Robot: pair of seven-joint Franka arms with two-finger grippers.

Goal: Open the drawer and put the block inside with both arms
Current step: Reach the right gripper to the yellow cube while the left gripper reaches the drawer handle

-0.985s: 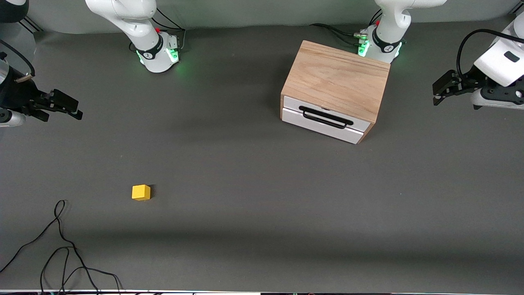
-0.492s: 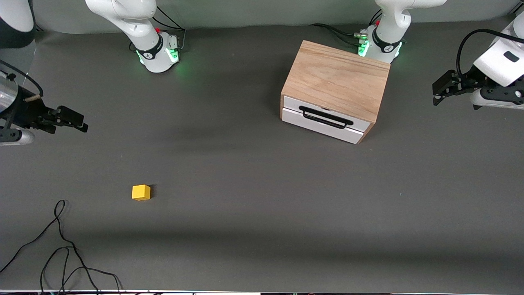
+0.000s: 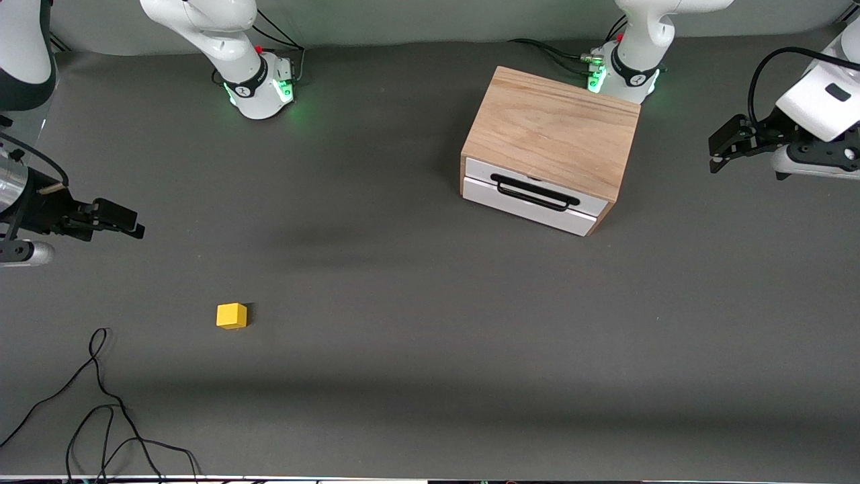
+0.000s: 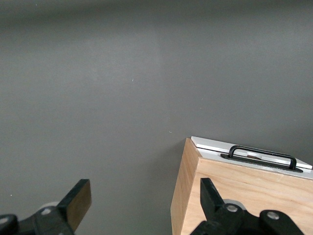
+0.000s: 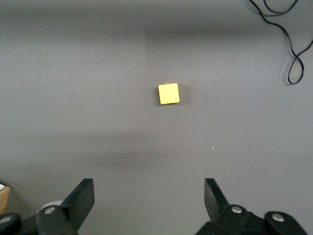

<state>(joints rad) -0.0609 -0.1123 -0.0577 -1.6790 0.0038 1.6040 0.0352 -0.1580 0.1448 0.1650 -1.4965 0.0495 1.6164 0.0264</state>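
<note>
The drawer is sitting fully shut in the wooden cabinet, which is standing toward the left arm's end of the table, right in front of that arm's base. Its black handle is facing the front camera at a slight angle.

The block is lying by itself on the table toward the right arm's end, well apart from the cabinet and nearer to the front camera than it. A loose black cable is curling on the table near the block, nearer the camera.

The right gripper is hanging over bare table with its fingers spread wide and holding nothing.

The left gripper is hovering over the table just past the cabinet's end, fingers wide apart too, nothing in them.
</note>
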